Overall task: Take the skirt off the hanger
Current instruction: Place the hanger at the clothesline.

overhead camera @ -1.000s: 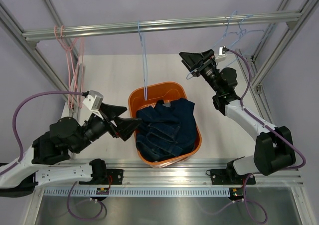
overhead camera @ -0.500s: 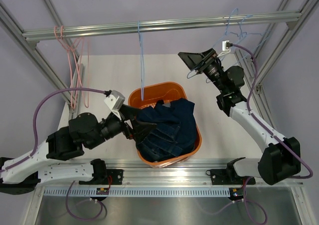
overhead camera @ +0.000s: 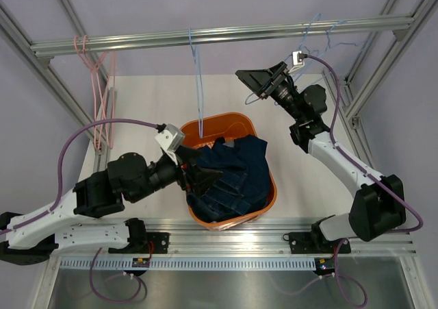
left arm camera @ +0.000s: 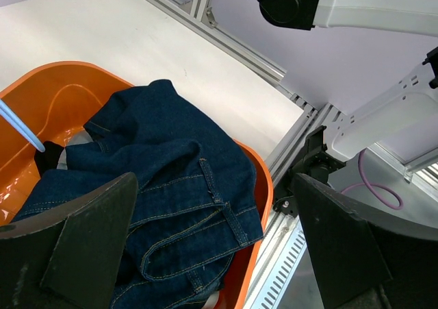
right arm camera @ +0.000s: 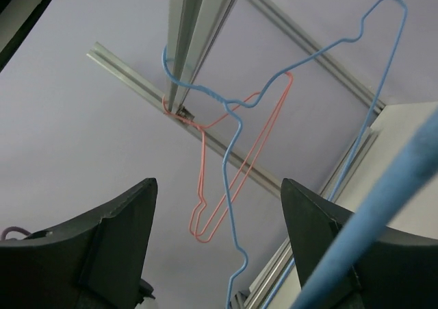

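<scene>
1. The left gripper (overhead camera: 205,166) hangs over the left side of an orange tub (overhead camera: 226,120), its jaws spread wide and grasping nothing.
2. Directly below it, dark blue jeans (overhead camera: 236,172) lie crumpled in the tub and fill most of it.
3. In the left wrist view a black garment (left arm camera: 48,159) and a pale scrap of cloth (left arm camera: 68,157) peek out from under the jeans at the tub's far side.
4. Whether that pale scrap is the skirt cannot be told; no other view shows it.
5. The pink hangers (overhead camera: 101,107) hang together from the metal rail (overhead camera: 239,31) at its far left end, well apart from both grippers.
6. The right gripper (overhead camera: 248,84) is raised high near the right part of the rail, pointing left, its jaws apart with nothing clamped between them.
7. A blue hanger (overhead camera: 198,83) hangs from the middle of the rail, its lower end above the tub's far rim.
8. More blue hangers (overhead camera: 321,31) hook onto the rail close behind the right gripper.
9. In the right wrist view, a blurred blue wire crosses in front of one finger (right arm camera: 321,254).
</scene>
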`<state>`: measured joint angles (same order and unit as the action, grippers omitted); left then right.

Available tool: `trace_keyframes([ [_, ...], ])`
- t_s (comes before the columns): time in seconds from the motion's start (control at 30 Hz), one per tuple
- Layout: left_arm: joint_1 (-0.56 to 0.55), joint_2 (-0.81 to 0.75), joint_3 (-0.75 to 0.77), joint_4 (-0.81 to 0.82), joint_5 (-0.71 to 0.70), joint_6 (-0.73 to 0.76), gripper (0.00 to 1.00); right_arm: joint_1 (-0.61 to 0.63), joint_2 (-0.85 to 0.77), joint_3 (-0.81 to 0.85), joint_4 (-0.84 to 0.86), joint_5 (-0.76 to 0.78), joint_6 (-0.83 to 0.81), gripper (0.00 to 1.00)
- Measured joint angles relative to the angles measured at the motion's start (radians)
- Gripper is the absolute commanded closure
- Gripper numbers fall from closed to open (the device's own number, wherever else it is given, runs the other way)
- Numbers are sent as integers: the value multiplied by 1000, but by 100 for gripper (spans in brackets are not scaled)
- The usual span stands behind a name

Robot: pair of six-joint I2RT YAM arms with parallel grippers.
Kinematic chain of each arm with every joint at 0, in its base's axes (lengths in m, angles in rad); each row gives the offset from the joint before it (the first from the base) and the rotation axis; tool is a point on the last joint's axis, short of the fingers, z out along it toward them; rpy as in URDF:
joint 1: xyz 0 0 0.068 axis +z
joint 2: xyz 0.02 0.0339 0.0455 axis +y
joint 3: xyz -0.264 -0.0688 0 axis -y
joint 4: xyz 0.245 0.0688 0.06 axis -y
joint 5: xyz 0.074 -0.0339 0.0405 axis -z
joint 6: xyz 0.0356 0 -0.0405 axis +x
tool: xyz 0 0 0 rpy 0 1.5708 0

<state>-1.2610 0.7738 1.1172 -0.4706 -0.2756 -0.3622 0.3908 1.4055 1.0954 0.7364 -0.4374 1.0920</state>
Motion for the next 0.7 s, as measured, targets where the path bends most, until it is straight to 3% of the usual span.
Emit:
trace_keyframes([
  [0.07, 0, 0, 0, -1, 0, 0, 1, 26, 6, 13, -8, 0, -1, 26],
  [0.1, 0, 0, 0, 0, 0, 0, 1, 42, 10, 24, -15, -1, -3, 45],
  [0.13, 0, -1, 0, 0, 0, 0, 1, 59, 15, 39, -23, -3, -8, 54],
  [0.27, 0, -3, 0, -2, 0, -1, 1, 109, 46, 97, -32, -21, 3, 64],
  [0.3, 0, -5, 0, -5, 0, -1, 1, 115, 52, 105, -35, -22, 3, 72],
  [0.37, 0, -13, -1, -8, 0, -1, 1, 127, 73, 132, -49, -25, 4, 98],
  [0.7, 0, -66, -1, -15, -10, -1, 1, 219, 151, 259, -151, -30, -29, 100],
])
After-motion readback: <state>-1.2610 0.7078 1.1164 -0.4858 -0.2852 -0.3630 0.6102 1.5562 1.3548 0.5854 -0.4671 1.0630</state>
